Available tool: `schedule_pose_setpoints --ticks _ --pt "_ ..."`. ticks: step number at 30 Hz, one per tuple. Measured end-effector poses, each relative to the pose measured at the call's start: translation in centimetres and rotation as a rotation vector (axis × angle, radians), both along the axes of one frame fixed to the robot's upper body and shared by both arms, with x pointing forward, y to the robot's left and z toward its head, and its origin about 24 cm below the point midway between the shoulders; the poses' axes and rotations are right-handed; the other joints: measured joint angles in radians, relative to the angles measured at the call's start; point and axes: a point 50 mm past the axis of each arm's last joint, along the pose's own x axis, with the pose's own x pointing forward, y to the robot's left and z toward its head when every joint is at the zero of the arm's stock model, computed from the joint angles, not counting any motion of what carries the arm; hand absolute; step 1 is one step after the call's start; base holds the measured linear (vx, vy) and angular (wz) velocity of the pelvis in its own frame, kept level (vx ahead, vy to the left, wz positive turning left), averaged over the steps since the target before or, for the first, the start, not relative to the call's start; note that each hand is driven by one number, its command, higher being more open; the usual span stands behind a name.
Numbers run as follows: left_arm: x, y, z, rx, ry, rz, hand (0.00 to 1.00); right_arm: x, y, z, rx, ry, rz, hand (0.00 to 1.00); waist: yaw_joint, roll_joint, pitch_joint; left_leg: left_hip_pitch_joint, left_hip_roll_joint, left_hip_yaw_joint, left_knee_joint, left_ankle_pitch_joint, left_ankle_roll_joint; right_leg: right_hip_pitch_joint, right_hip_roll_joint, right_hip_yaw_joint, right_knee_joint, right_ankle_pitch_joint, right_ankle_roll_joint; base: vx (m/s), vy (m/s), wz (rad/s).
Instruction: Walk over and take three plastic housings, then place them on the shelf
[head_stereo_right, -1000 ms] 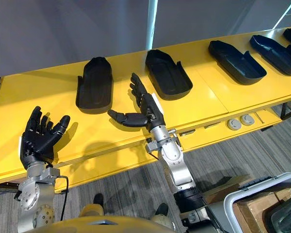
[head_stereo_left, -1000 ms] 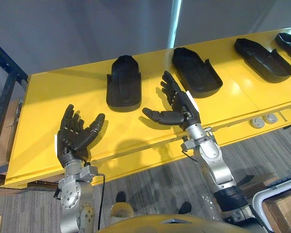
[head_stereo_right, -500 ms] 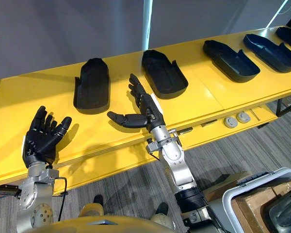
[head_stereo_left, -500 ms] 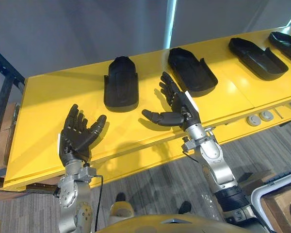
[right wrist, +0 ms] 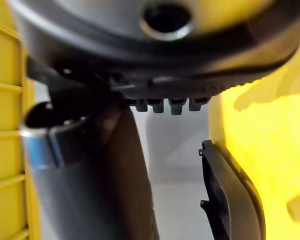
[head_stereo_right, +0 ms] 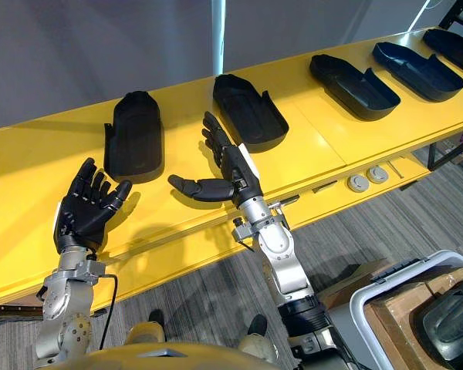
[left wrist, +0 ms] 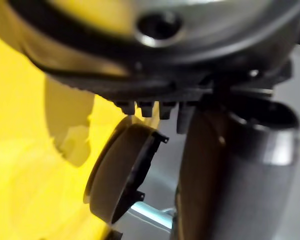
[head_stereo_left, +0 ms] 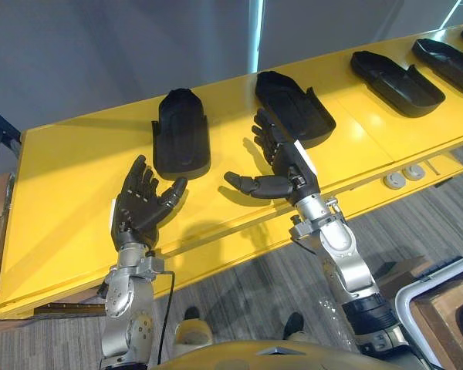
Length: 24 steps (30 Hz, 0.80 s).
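Reach step, I judge: my left hand point(head_stereo_left: 140, 210) and right hand point(head_stereo_left: 287, 166) hover over the yellow tabletop point(head_stereo_left: 69, 177), fingers point(head_stereo_left: 140, 173) spread, empty. The nearest plastic housing point(head_stereo_left: 181, 132) lies just beyond them; next I reach forward to grip it.

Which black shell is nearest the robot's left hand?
The leftmost housing, lying just beyond the open left hand. The second housing lies by the right hand instead, farther away.

No text, label, number or sign can be read anywhere on the housings point(head_stereo_left: 181, 132) or the table point(head_stereo_left: 62, 177).
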Motion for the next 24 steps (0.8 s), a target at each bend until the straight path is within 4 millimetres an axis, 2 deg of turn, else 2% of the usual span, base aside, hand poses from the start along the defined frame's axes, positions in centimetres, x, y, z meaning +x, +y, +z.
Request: schedule_pose_setpoints --ticks 14,20,24 --pt "0.14 -0.44 -0.45 0.014 0.022 -0.083 1.0 -0.02 0.03 -0.04 0.0 0.001 0.001 1.0 -0.004 0.006 -0.004 0.014 0.0 0.002 -0.002 0.0 0.0 0.011 0.0 0.001 0.0 0.0 0.0 0.0 0.0 0.0" --pt "0.14 -0.56 -0.86 -0.007 0.037 -0.113 1.0 -0.14 -0.03 -0.25 -0.001 0.009 -0.001 1.0 -0.005 0.022 -0.016 0.015 0.0 0.002 -0.005 0.001 0.0 0.011 0.0 0.001 0.0 0.0 0.0 0.0 0.0 0.0" --pt "0.19 -0.9 -0.92 -0.01 0.041 -0.131 1.0 -0.14 -0.03 -0.25 -0.001 0.01 -0.001 1.0 -0.009 0.024 -0.019 0.018 -0.002 0.002 -0.019 0.01 -0.001 0.011 0.0 -0.001 0.0 0.001 0.0 0.0 0.0 0.0"
